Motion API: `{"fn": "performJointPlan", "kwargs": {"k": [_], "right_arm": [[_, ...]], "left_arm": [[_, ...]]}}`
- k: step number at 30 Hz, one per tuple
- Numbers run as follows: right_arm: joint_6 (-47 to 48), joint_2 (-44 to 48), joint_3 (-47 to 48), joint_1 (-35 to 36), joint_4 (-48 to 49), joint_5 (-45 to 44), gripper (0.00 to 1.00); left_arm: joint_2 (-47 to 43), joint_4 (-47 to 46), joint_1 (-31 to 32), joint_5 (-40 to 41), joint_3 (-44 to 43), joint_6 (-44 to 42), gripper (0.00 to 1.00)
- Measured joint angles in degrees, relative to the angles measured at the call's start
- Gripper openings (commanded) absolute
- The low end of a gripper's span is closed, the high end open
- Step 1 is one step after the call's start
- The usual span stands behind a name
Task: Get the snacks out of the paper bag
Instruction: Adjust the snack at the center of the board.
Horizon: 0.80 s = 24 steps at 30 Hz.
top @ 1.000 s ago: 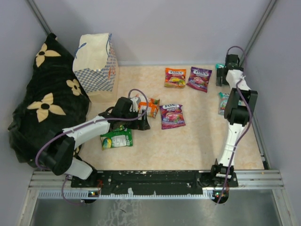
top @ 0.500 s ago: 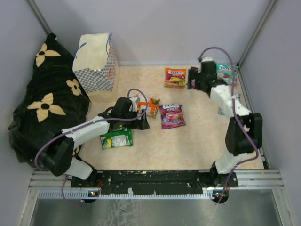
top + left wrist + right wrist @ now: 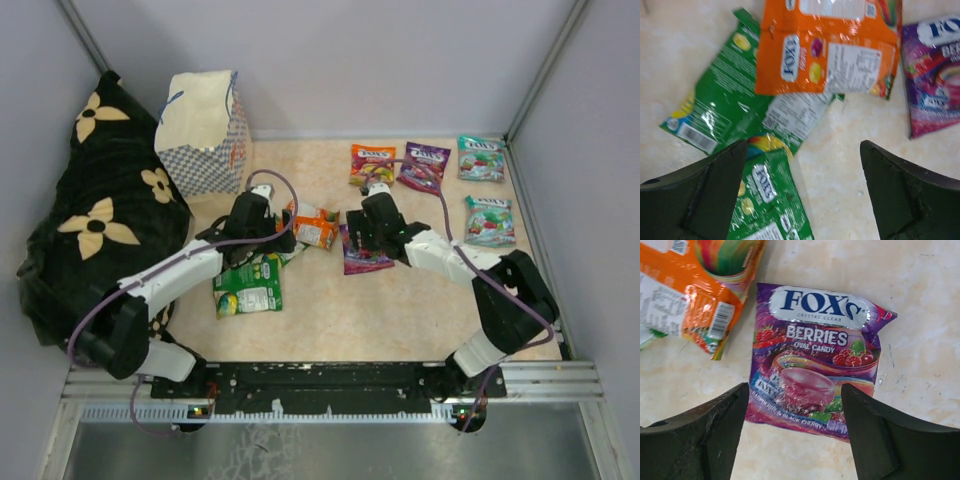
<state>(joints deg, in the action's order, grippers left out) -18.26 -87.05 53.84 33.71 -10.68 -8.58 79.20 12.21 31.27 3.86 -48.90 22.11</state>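
Tabletop right of the paper bag holds snacks, likely already unloaded. Both released: right claw straddles purple pouch, probably to pinch it; left claw hovers nearer the bag.

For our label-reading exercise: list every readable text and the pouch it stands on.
"FOX'S": purple pouch.
"CRYSTAL CLEAR": purple pouch.
"BERRIES": purple pouch.
"OVAL CANDY": purple pouch.
"& BLACK CHERRY": purple pouch.
"FOX'S": orange pouch.
"FOX'S": lower green pouch.
Fine print on orange pouch: too small to read.

Pale grey walls enclose a beige marbled tabletop, a black flowered cloth heaped at left.
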Motion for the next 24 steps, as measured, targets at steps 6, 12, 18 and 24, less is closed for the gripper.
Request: {"fn": "performJointPlan", "kwargs": {"k": [6, 12, 18, 24], "right_arm": [[-0.31, -7.37, -0.28, -0.13, 2.95, -4.0, 0.77], [0.0, -10.03, -0.22, -0.94, 5.33, -4.87, 0.79], [0.68, -7.63, -3.34, -6.95, 7.06, -3.39, 0.8], [2.01, -4.17, -5.49, -15.61, 3.82, -3.08, 0.82]], "left_arm": [[9.44, 0.85, -0.17, 9.27, -10.12, -2.89, 0.99], [17.86, 1.2, -1.11, 12.09, -18.51, -6.23, 0.89], [24.61, 2.12, -4.85, 6.43, -24.98, -8.15, 0.87], [31.52, 4.2, -6.6, 0.13, -31.95, -9.81, 0.84]]}}
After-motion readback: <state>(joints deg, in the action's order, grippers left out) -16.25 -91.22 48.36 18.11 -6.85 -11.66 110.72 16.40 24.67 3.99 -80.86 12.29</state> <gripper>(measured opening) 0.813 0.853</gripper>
